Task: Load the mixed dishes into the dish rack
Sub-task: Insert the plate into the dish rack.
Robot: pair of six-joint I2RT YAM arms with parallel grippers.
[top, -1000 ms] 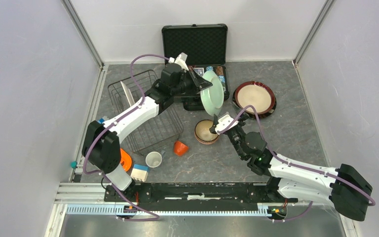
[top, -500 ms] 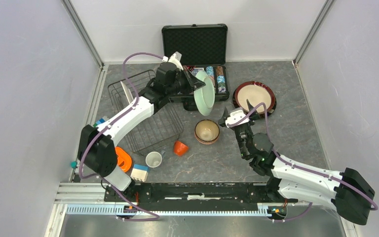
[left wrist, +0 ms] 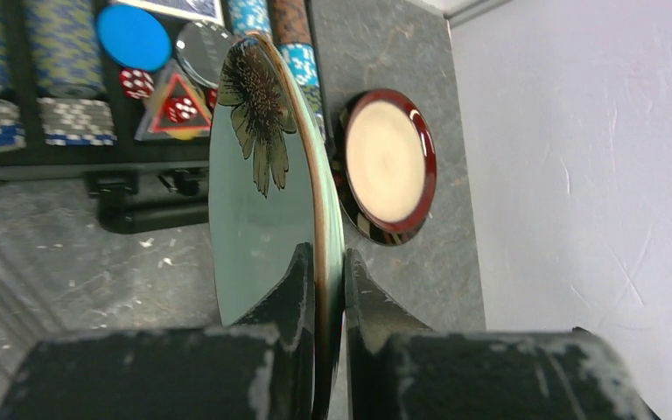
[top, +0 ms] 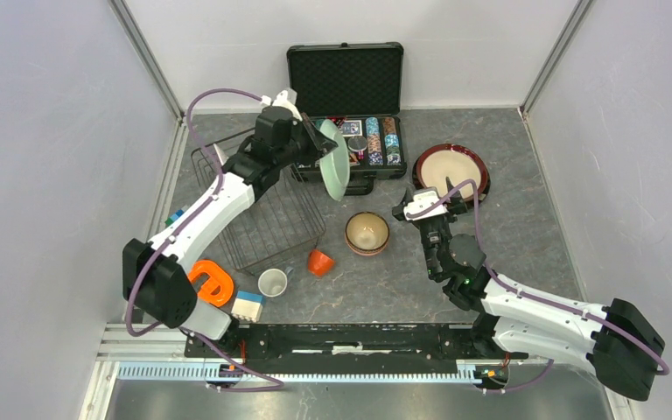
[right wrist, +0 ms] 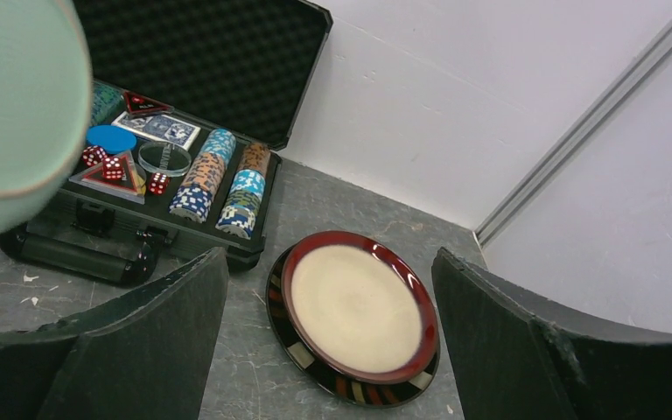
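Observation:
My left gripper point(top: 322, 145) point(left wrist: 324, 255) is shut on the rim of the teal flower plate point(top: 335, 163) point(left wrist: 258, 201). It holds the plate on edge in the air, just right of the dish rack point(top: 267, 229). A white plate point(top: 221, 164) stands upright in the rack's far left. My right gripper point(top: 426, 203) point(right wrist: 330, 255) is open and empty. It hovers between the tan bowl point(top: 367, 233) and the dark-rimmed beige plate point(top: 451, 171) point(right wrist: 357, 311), facing that plate. An orange cup point(top: 319, 262) and a white cup point(top: 272, 283) lie in front of the rack.
An open black case of poker chips point(top: 346, 80) point(right wrist: 194, 188) sits at the back, close behind the held plate. An orange ring toy point(top: 212, 282) and a white-and-blue block point(top: 247, 305) lie near the left arm's base. White walls enclose three sides.
The left arm has moved a little left with the teal plate, closer to the rack's right edge. The right gripper has moved right, off the bowl, and stayed open.

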